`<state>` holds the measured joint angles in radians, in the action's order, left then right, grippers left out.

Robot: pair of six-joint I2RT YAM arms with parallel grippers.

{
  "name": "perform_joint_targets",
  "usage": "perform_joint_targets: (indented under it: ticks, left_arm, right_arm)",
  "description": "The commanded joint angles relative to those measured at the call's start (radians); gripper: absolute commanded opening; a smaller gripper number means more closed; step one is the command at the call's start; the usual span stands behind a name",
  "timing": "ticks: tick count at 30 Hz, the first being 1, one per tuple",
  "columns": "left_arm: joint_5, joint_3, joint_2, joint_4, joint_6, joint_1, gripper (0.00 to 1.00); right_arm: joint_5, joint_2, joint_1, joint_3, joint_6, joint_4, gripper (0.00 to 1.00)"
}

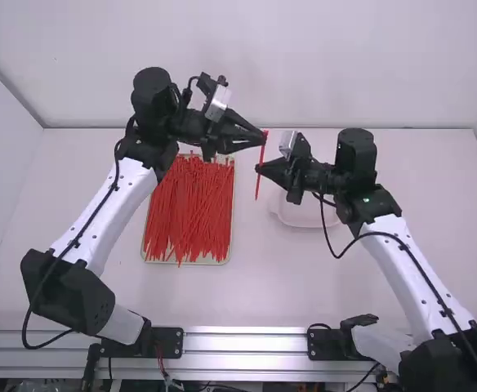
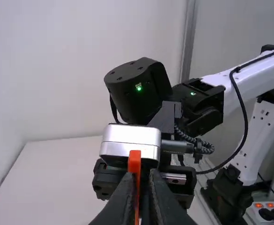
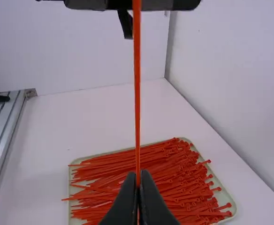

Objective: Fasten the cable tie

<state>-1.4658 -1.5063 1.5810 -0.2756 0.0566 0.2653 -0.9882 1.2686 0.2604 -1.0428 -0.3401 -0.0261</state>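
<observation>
One red cable tie [image 1: 260, 163] hangs upright in the air between both arms, above the table's middle. My left gripper [image 1: 260, 140] is shut on its upper end, near the square head [image 2: 134, 160]. My right gripper [image 1: 260, 169] is shut on the strap lower down, and the strap [image 3: 137, 93] runs straight away from its fingers [image 3: 125, 197] toward the left gripper. The tie's tail hangs free below the right gripper. The two grippers face each other, a short way apart.
A pale tray [image 1: 225, 256] left of centre holds several loose red cable ties [image 1: 191, 206], also seen as a heap [image 3: 174, 164]. A white bowl-like container [image 1: 308, 214] sits under the right wrist. White walls enclose the table at the back and sides.
</observation>
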Motion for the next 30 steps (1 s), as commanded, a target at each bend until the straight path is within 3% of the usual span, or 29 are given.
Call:
perform_joint_targets:
  ticks: [1,12,17,20,25,28,30]
  left_arm:
    - [-0.008,-0.021,-0.01,-0.018,0.045,-0.002,0.05]
    - [-0.008,-0.01,-0.01,-0.003,0.024,-0.002,0.13]
    - [-0.008,-0.005,-0.009,-0.003,0.022,0.003,0.12]
    - [-0.008,-0.005,-0.01,-0.003,0.022,0.006,0.02]
    - [-0.008,-0.005,-0.01,-0.007,0.022,0.01,0.02]
    - [-0.008,-0.005,-0.01,-0.006,0.022,0.01,0.15]
    - [-0.008,-0.005,-0.01,-0.006,0.022,0.01,0.16]
  right_arm:
    - [-0.01,0.002,-0.004,0.01,0.003,0.0,0.0]
    - [-0.008,0.002,0.009,0.01,0.003,0.001,0.0]
    - [-0.007,0.002,0.008,0.01,0.003,0.002,0.0]
    - [-0.007,0.002,0.007,0.01,0.003,0.002,0.0]
    - [-0.008,0.002,0.008,0.01,0.003,0.004,0.0]
    - [-0.008,0.002,0.008,0.01,0.003,0.004,0.0]
    - [-0.007,0.002,0.008,0.01,0.003,0.004,0.0]
